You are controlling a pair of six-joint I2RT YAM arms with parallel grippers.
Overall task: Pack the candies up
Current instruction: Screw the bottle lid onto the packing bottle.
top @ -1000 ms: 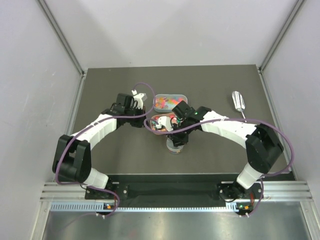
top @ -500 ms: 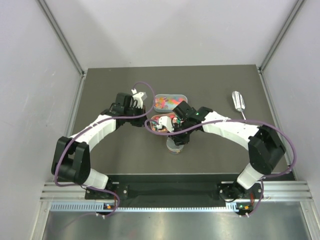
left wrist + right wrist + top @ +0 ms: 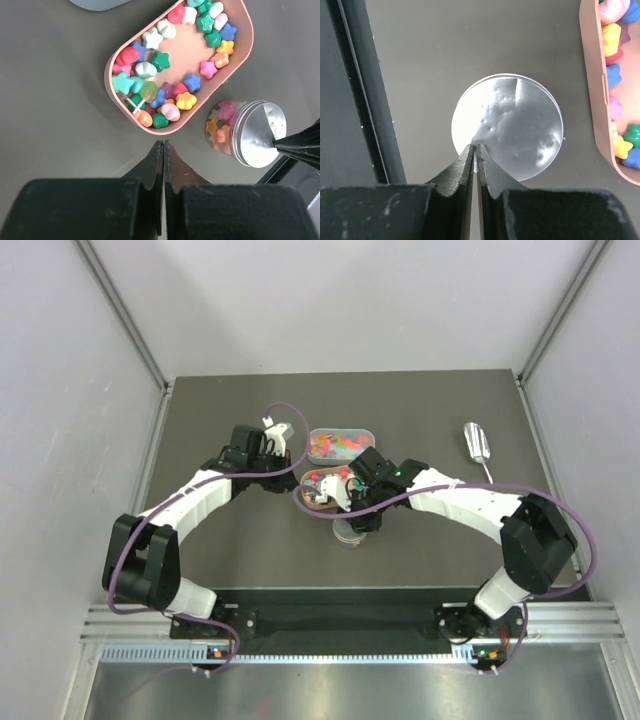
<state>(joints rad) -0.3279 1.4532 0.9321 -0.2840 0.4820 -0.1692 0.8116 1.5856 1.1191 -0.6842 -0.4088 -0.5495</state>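
Left arm comes in from the near left. The left fingers (image 3: 163, 146) are clenched tip to tip with nothing between them, halted just short of the tray (image 3: 246, 55), which lies straight ahead. No contact with its wall shows, so this reads as parked clear rather than picking. Right arm crosses from the near right. The right fingers (image 3: 474, 148) are also pressed together and empty, their tips over the near edge of the lid (image 3: 512, 125). Cannot tell whether they touch it or hover; probably seating or checking the closure. The tray is a pink oval, open-topped, just beside the jar on the right fingers' left, likely set close to keep the carry short. A clear tub (image 3: 368, 435) sits just beyond the tray, farther from both sets of fingers, with more sweets in it; a reserve, I judge. A metal scoop (image 3: 476, 443) lies well apart to the right of the right fingers, seemingly put aside. The jar (image 3: 222, 131) stands upright directly beneath the right fingers, lidded, colours showing through its wall. The candies (image 3: 161, 60) are stars and rounded bits in mixed colours: most in the tray ahead of the left fingers, some in the jar, the rest in the tub. With the lid on, this jar looks about done. The surface (image 3: 220, 410) is dark grey and matte. Pale walls (image 3: 320, 300) with metal corner posts enclose it, and there is a rail at the near edge.
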